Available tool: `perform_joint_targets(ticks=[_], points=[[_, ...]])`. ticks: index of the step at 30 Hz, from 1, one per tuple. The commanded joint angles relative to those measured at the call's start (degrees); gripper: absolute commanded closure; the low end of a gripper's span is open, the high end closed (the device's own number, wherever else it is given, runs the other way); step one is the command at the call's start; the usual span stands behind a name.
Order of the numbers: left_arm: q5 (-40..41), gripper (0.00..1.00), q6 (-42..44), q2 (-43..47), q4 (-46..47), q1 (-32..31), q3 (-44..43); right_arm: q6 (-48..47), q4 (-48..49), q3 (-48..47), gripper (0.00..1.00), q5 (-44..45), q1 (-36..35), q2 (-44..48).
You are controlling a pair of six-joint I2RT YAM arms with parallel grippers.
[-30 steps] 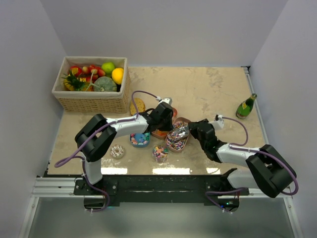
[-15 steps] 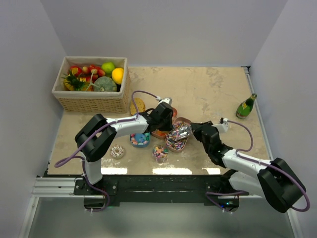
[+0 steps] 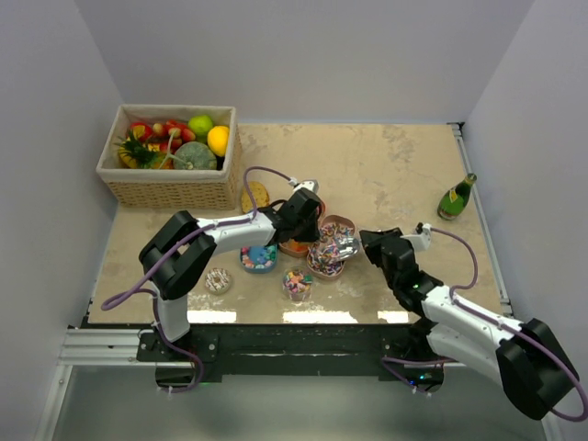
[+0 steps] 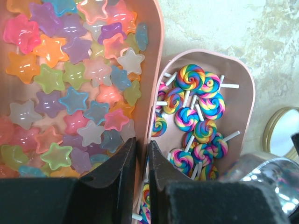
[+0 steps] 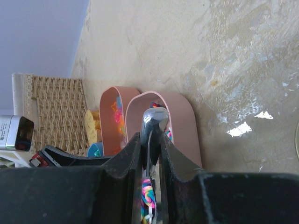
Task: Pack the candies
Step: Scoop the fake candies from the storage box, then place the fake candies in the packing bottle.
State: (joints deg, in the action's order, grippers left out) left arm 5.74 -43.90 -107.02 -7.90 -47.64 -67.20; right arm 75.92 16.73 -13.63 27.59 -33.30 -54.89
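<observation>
Spread across the whole top view, a pale table (image 3: 386,175) is seen. A woven basket (image 3: 170,191) full of fruits (image 3: 188,138) is set in its far left corner. The left arm (image 3: 220,234) is stretched toward the middle of the table, and the right arm (image 3: 459,308) is reached in from the other side.

Two pink trays are placed side by side, touching, in the middle. The star tray (image 4: 156,56) is filled with soft star candies (image 4: 74,74) in many colours. The lollipop tray (image 4: 247,84) is filled with swirly lollipops (image 4: 196,107) on white sticks.

A green bottle (image 3: 456,196) stands near the right edge. A yellow cookie (image 3: 255,195) is seen just beside the basket. Two little containers (image 3: 259,258) with more sweets are set near the trays.

The wall of the star tray is pinched by the left gripper (image 4: 141,149), one finger on each side, right where the trays meet. A shiny silver thing (image 5: 153,119) is squeezed tight in the right gripper (image 5: 150,140), just over the lollipop tray. What the silver thing is cannot be told.
</observation>
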Motion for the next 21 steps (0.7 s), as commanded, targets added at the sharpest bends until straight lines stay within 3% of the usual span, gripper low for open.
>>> perform_joint_targets(ticks=[1, 6, 21], points=[[2.9, 1.00, 0.3, -0.2, -0.7, 0.9, -3.6, 0.5, -5.9, 0.7, 1.00, 2.1, 0.3, 5.1], [3.1, 0.96, 0.7, 0.8, -0.4, 1.0, -3.7, -0.2, -9.5, 1.1, 1.00, 0.2, 0.3, 12.2], [6.1, 0.51, 2.3, 3.6, -1.0, 1.0, -4.0, -3.6, -8.1, -1.6, 1.00, -10.4, 0.3, 11.6]])
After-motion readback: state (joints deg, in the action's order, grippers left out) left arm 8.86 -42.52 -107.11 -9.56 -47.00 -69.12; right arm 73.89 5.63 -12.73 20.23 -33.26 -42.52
